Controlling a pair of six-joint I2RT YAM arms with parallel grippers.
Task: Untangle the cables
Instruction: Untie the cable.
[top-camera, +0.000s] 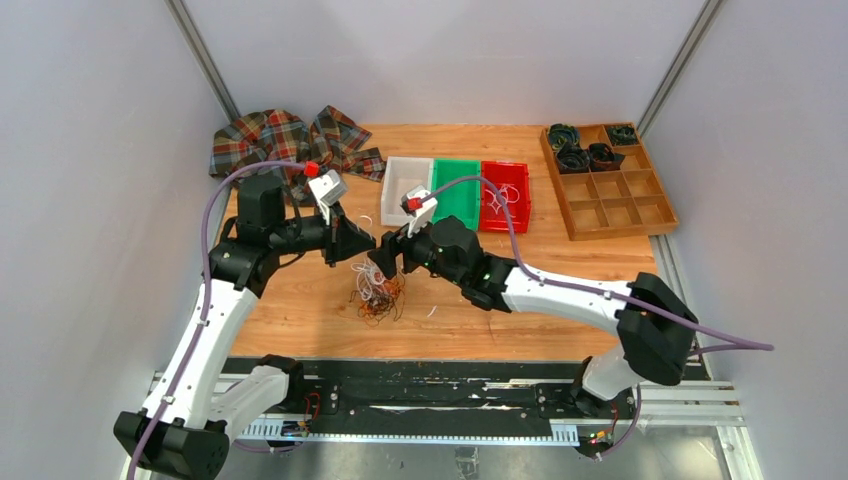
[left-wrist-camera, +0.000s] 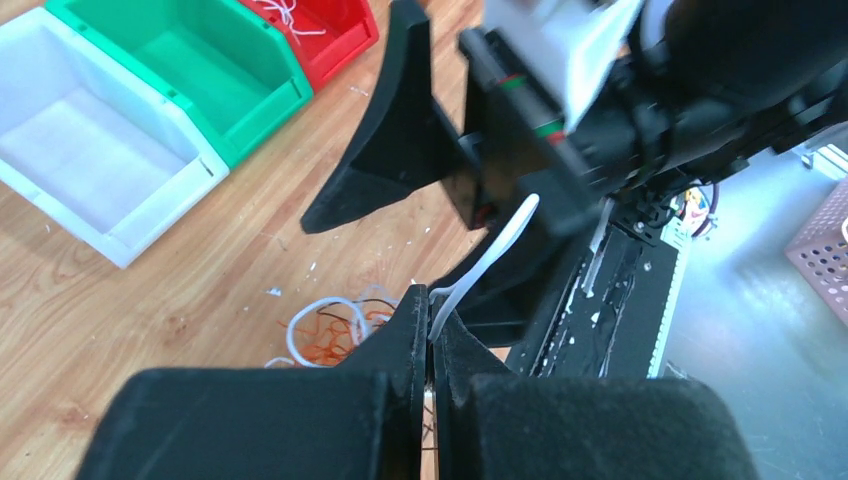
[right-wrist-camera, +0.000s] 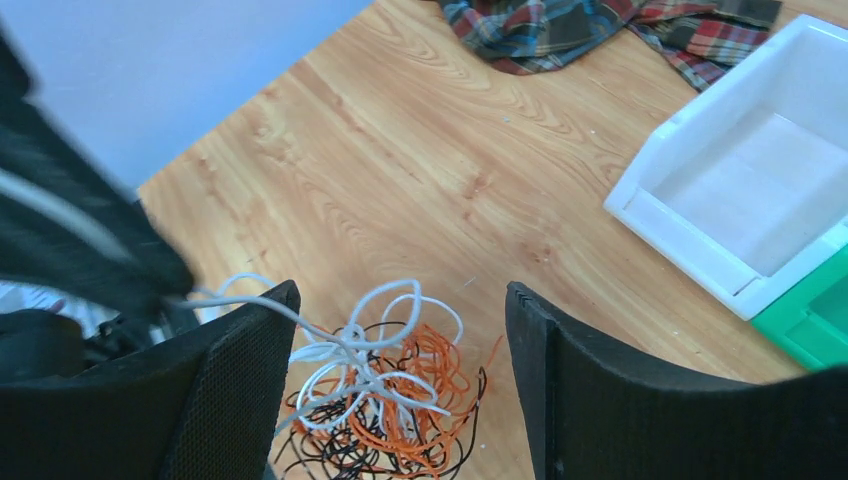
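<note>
Pale walls close in a wooden surface. At its far left corner lies a crumpled plaid cloth. Along the back stand three bins side by side: a white bin, a green bin and a red bin. A few loose white strands lie in the red one. To the far right sits a wooden tray with compartments, and dark rolls fill its back compartments.

The cables lie in one tangled heap on the surface, in front of the bins and near the middle. White, orange and black wires loop through each other. Both arms reach in over this heap and meet just above it.

The left arm's fingers are pressed together, clamped on a white cable. That cable rises from between their tips and runs on toward the right arm's wrist, which sits close in front of them. In the right wrist view a white strand leads out of the heap, sideways toward the dark, blurred left arm.

The right arm's fingers stand wide apart and hold nothing. The heap shows in the gap between them, below.
</note>
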